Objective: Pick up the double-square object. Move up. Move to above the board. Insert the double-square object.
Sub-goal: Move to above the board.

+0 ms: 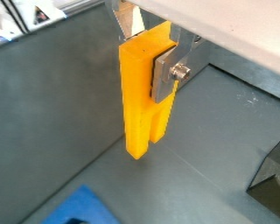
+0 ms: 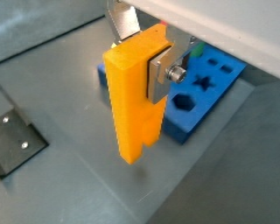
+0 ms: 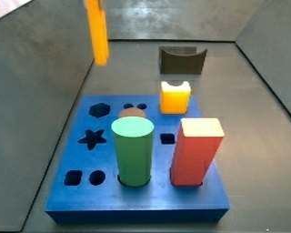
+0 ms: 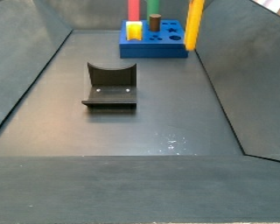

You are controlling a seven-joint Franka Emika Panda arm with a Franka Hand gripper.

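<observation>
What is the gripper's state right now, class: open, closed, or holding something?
Gripper: closed on the double-square object, held upright in the air, off the board.

The grey floor [image 4: 166, 114] carries the board [image 4: 166, 48] and the fixture [image 4: 109, 86].

The double-square object [image 1: 146, 94] is plain orange-yellow, clamped in the pincer [image 1: 154, 54] between flat silver fingers [image 1: 171, 74] and hanging over the dull grey table [image 4: 154, 131], while the board [image 3: 142, 157] below is a strong blue with dark cut-out holes. Standing in the board are a green cylinder [image 3: 132, 151], a red square prism [image 3: 196, 151] with a pale top face, and a short orange-yellow block [image 3: 174, 96]. The fixture [image 4: 108, 87] is dark, near black.
</observation>
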